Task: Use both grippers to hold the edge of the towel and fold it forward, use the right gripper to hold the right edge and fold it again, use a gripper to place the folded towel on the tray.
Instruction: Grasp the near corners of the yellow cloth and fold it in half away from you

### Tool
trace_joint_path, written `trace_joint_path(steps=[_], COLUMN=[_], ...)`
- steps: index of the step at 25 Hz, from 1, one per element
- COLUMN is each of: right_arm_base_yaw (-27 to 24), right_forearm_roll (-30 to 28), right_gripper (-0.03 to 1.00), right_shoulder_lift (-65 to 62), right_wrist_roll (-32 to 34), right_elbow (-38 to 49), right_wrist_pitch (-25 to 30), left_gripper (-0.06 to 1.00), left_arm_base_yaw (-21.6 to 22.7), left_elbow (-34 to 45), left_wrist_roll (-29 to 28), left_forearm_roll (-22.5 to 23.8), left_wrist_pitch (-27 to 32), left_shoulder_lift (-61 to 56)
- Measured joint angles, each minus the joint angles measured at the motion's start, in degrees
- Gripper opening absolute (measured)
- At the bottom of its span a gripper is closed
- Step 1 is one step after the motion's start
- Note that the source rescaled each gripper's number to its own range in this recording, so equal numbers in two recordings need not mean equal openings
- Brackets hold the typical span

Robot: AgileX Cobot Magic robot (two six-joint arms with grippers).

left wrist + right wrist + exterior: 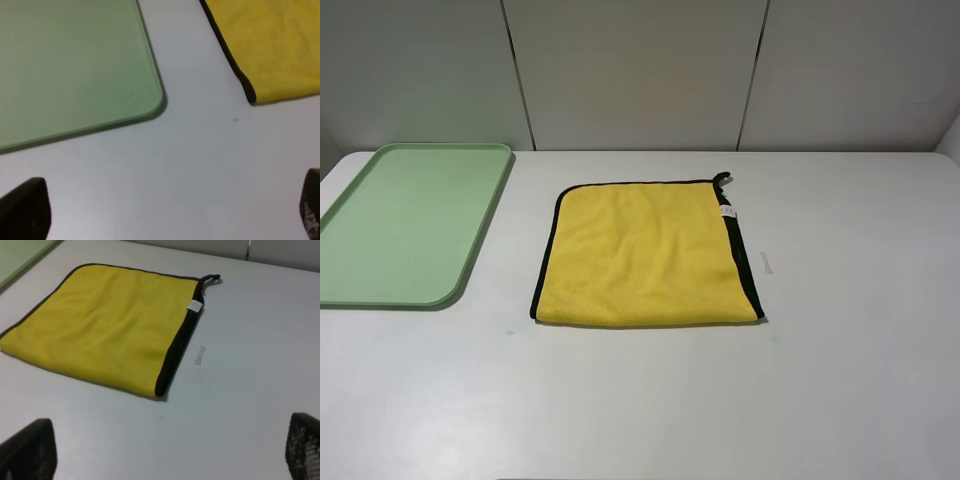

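Observation:
A yellow towel (642, 255) with a black border lies flat in the middle of the white table; it has a hanging loop and a small white label at its far right corner. It also shows in the right wrist view (105, 340), and its near left corner shows in the left wrist view (272, 50). A pale green tray (405, 222) sits at the left and also shows in the left wrist view (70, 70). My left gripper (170, 212) is open above bare table near the tray's corner. My right gripper (170, 450) is open, short of the towel's near right corner. Neither gripper shows in the exterior view.
A small white strip (766, 263) lies on the table right of the towel; it also shows in the right wrist view (199, 354). A faint green speck (235, 120) marks the table near the towel's left corner. Grey wall panels stand behind the table.

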Motion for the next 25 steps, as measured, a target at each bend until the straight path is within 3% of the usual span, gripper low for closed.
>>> trace_joint_path(steps=[15, 20, 25], right_arm_base_yaw=[0.0, 0.0, 0.0], right_forearm_roll=[2.19, 5.99, 8.03], right_gripper=[1.0, 1.0, 1.0], right_shoulder_lift=[2.29, 11.76, 22.65], right_wrist_roll=[-0.53, -7.13, -15.07], right_elbow=[-0.18, -4.79, -11.66], right_wrist_pitch=[-0.14, -3.2, -4.29], left_gripper=[0.99, 0.99, 0.99], left_arm_base_yaw=[0.0, 0.0, 0.0], left_elbow=[-0.05, -2.33, -6.67], left_wrist_roll=[0.0, 0.95, 6.98], left_forearm_roll=[-0.89, -0.93, -0.93], left_wrist_pitch=[-0.04, 0.18, 0.18], left_shoulder_lift=[0.0, 5.42, 14.41])
